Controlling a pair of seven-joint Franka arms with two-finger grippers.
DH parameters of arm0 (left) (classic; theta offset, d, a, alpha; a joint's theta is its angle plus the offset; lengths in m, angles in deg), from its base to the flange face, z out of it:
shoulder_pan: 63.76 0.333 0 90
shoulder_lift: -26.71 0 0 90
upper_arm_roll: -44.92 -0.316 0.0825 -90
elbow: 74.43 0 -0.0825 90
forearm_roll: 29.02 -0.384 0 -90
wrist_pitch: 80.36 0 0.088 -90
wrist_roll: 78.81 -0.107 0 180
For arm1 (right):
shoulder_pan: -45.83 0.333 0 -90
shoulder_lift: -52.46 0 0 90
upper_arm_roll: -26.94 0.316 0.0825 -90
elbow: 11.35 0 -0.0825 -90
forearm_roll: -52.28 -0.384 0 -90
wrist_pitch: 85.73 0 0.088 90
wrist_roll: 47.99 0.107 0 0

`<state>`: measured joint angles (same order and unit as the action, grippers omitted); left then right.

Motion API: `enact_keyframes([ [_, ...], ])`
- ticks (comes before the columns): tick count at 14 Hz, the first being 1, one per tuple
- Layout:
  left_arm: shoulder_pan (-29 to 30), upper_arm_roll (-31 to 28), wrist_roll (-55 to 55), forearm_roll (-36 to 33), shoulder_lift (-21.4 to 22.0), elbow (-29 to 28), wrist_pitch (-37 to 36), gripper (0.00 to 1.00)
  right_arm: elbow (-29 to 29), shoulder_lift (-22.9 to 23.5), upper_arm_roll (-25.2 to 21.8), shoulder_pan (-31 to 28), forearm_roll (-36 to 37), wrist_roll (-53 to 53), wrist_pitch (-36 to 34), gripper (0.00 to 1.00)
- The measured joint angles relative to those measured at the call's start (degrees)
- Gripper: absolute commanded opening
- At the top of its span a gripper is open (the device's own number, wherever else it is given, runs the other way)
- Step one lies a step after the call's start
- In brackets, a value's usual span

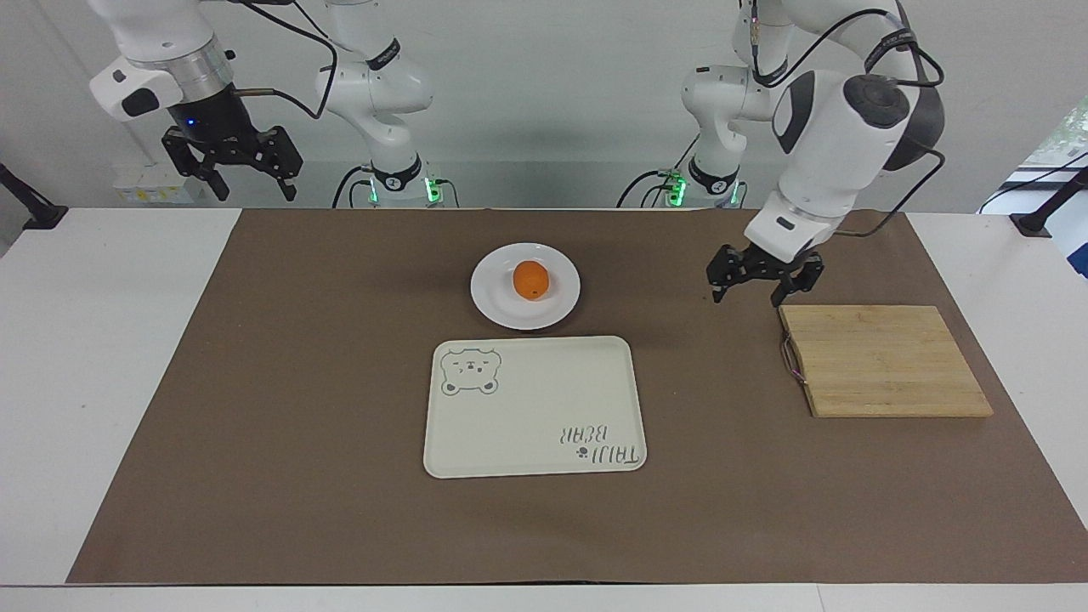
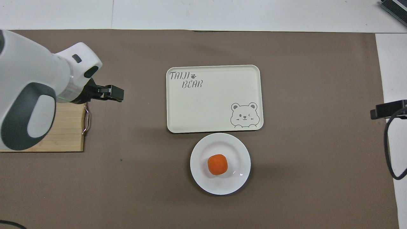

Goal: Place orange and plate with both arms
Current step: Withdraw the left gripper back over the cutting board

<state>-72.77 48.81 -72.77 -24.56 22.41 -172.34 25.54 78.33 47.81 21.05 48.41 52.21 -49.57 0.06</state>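
Observation:
The orange (image 1: 531, 280) (image 2: 217, 164) lies in the middle of the white plate (image 1: 493, 310) (image 2: 200, 178), and nothing holds it. The plate rests on the brown mat, beside the cream tray and nearer to the robots. My left gripper (image 1: 746, 297) (image 2: 112, 93) hangs open and empty over the mat, at the cutting board's handle edge, well away from the plate. My right gripper (image 1: 255, 192) waits open and empty, raised high at the right arm's end of the table; the overhead view shows only part of it, at the right edge.
A cream tray with a bear drawing (image 1: 535, 408) (image 2: 216, 101) lies mid-mat. A wooden cutting board (image 1: 884, 361) (image 2: 68, 133) with a metal handle lies toward the left arm's end. Black clamps (image 2: 388, 109) stand at the table's ends.

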Motion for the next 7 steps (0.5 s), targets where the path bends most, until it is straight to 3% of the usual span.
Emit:
enact_keyframes([
  [4, 5.21, 0.01, -4.60, -2.35, 1.44, 1.64, -1.37, 1.00, 0.00, 0.00, 0.00, 0.00, 0.00, 0.00, 0.00, 1.00],
  [7, 6.21, 0.03, -6.43, -4.35, 2.27, 3.51, -6.77, 1.00, 0.00, 0.00, 0.00, 0.00, 0.00, 0.00, 0.00, 1.00],
])
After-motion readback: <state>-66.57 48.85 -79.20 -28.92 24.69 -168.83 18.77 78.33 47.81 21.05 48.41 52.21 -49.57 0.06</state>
